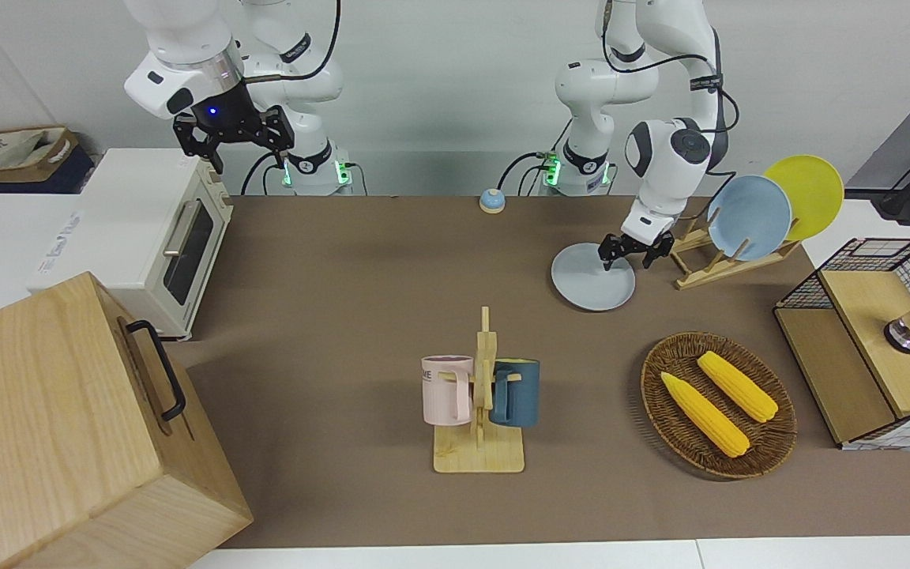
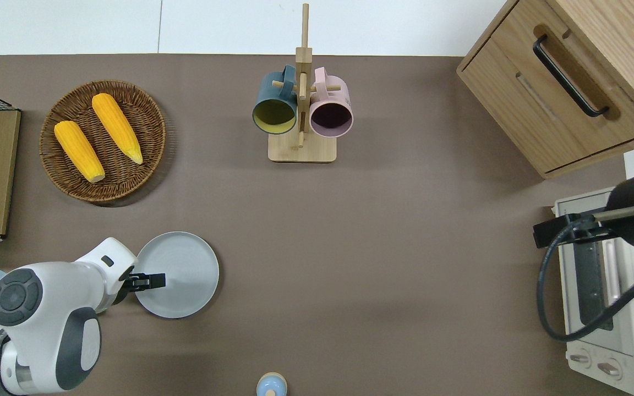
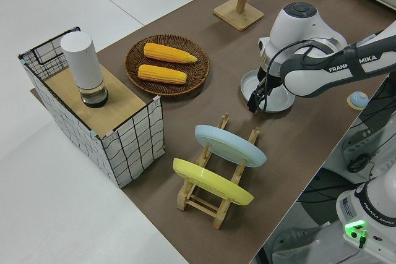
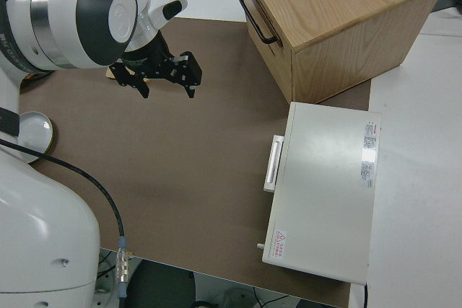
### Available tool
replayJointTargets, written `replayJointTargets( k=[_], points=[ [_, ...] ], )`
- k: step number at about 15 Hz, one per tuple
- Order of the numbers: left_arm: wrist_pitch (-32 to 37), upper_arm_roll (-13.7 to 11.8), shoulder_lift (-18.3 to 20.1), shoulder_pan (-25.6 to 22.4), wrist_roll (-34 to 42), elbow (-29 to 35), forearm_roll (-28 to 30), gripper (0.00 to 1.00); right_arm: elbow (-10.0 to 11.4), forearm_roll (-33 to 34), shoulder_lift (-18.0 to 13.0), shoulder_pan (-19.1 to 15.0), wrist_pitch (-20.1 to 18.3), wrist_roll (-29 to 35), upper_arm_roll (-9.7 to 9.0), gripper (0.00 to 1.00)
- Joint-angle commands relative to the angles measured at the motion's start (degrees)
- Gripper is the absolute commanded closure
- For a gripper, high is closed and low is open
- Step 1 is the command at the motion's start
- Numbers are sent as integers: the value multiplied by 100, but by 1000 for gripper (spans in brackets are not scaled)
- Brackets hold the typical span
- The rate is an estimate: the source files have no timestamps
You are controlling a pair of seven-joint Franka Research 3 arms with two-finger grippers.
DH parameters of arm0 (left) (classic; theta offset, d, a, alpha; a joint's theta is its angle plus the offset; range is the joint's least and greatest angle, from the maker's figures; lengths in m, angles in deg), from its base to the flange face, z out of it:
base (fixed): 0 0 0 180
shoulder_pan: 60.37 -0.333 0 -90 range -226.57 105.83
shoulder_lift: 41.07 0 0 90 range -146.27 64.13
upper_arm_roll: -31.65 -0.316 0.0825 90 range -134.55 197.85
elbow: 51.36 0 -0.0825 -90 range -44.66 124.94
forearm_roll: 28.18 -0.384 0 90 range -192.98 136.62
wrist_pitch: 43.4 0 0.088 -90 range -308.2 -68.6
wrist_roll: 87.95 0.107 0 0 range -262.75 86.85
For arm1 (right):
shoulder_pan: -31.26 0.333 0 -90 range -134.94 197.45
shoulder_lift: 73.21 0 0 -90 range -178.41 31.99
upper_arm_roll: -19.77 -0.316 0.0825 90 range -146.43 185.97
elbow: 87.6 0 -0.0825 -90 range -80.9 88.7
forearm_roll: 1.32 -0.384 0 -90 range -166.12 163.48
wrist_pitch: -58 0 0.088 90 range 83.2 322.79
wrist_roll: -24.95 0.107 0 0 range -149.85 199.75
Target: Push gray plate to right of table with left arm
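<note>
The gray plate [image 1: 591,281] lies flat on the brown table [image 1: 344,276], nearer to the robots than the corn basket; it also shows in the overhead view [image 2: 185,275] and the left side view [image 3: 279,98]. My left gripper [image 1: 626,258] is open and low at the plate's edge toward the left arm's end of the table. One finger is over the plate inside the rim, the other outside it. In the overhead view the left gripper [image 2: 151,281] points across the plate. My right gripper [image 1: 234,136] is open, empty and parked.
A wooden dish rack [image 1: 712,257] holds a sky-blue plate [image 1: 749,217] and a yellow plate [image 1: 809,194] beside the left gripper. A wicker basket with corn [image 1: 718,403], a mug rack [image 1: 480,395], a small bell [image 1: 491,201], a toaster oven [image 1: 147,237] and a wooden cabinet [image 1: 68,427] stand around.
</note>
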Motion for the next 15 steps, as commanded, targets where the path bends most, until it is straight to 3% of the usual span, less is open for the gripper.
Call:
replayJointTargets(
  k=[1,8,10,12,13,14,15],
  points=[
    [-235,-24,-53,4,101,121,39,2,-53,-25,-14,-107,-89,75,-92,17],
    [-305,-33,-150,4,110,121,39,15,-53,-25,-14,-115,-89,66,-92,17],
    [-314,-33,-158,-4,110,121,39,194,-53,-25,-14,-107,-89,66,-92,17],
    [-314,-33,-158,-13,92,121,39,509,-53,-25,-14,-115,-89,75,-92,17],
    [-314,-33,-158,-13,75,121,39,745,-53,-25,-14,-107,-89,66,-92,17],
    [-314,-33,-158,-13,66,121,39,919,-53,-25,-14,-115,-89,66,-92,17],
    [-314,-42,-158,-13,66,121,39,999,-53,-25,-14,-107,-89,75,-92,17]
  ],
)
